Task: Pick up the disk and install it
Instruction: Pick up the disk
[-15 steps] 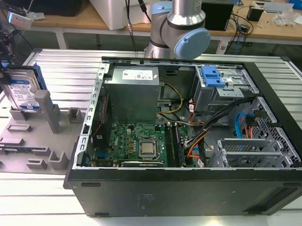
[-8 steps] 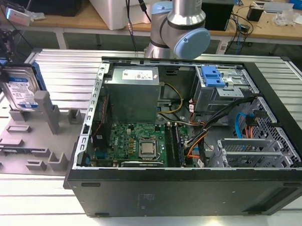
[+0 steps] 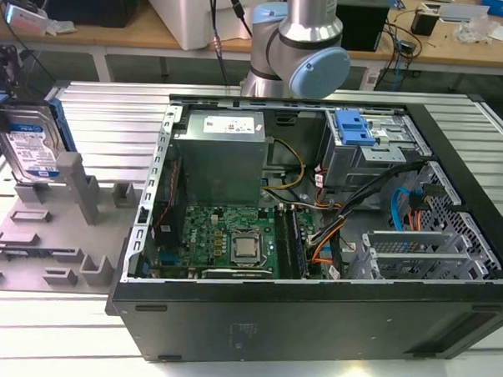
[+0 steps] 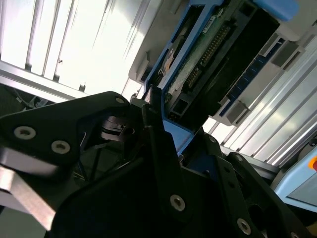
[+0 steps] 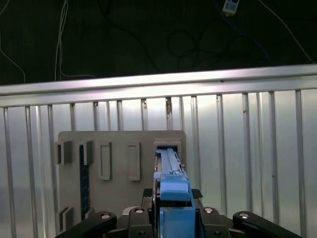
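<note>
Pick is about done, install not yet begun. The disk (image 3: 28,145), a flat rectangular silver-metal hard drive w/ blue-and-white label in a blue plastic carrier rail, stands on edge at the exterior view's left. It sits over the grey moulded plastic fixture plate (image 3: 74,231), well apart from the open black sheet-metal computer case (image 3: 312,325). The black end effector (image 3: 4,115) is pinching the disk from above. In both wrist views the fingers press on the blue rail from either side (end effector (image 5: 173,218), disk (image 5: 171,173); end effector (image 4: 158,124), disk (image 4: 208,54)). Can't tell whether the disk's lower edge is clear of its slot in the plate or just seated in it.

Left to do, judging by the layout: carry across and seat in the case. The likely spot is the grey metal drive bay w/ open slots at the case's near right.

Materials:
- Counter (image 3: 96,107) is ribbed, shiny aluminium.
- Fixture plate is matt, w/ raised blocks and rectangular pockets (image 5: 119,144).
- Disk underside shows a dark circuit board w/ connector pins in the second wrist view.
- Inside the case are a green motherboard (image 3: 225,229), a grey power-supply box (image 3: 220,154) and loose orange, blue and black cables.
</note>
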Robot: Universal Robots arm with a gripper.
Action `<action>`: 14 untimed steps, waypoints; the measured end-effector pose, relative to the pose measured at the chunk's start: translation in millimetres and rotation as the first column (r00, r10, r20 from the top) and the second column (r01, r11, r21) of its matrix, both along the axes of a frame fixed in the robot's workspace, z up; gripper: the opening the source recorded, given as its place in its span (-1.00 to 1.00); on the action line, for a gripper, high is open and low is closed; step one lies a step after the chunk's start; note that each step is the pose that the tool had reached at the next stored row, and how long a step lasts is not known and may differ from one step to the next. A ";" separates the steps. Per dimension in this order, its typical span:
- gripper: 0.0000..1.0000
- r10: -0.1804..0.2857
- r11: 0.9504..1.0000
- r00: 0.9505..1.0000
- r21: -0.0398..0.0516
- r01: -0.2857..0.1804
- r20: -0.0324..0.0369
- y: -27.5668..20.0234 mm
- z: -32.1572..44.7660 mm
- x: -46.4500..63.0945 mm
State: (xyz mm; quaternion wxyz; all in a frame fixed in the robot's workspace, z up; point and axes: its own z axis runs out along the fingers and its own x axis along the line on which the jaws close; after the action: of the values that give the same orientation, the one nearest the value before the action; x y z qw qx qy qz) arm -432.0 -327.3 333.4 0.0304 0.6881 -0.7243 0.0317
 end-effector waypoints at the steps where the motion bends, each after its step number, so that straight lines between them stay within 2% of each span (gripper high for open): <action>1: -0.26 0.000 1.000 1.000 0.000 0.000 0.000 0.0 1.0 0.0; 5: -0.26 0.000 1.000 1.000 -0.002 0.000 0.000 0.0 6.5 0.0; 14: -0.26 0.000 1.000 1.000 -0.008 0.000 0.000 0.0 23.9 0.0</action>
State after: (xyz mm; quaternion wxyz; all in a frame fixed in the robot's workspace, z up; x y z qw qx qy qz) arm -432.0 -327.3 357.4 0.0330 0.6879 -0.7242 0.0345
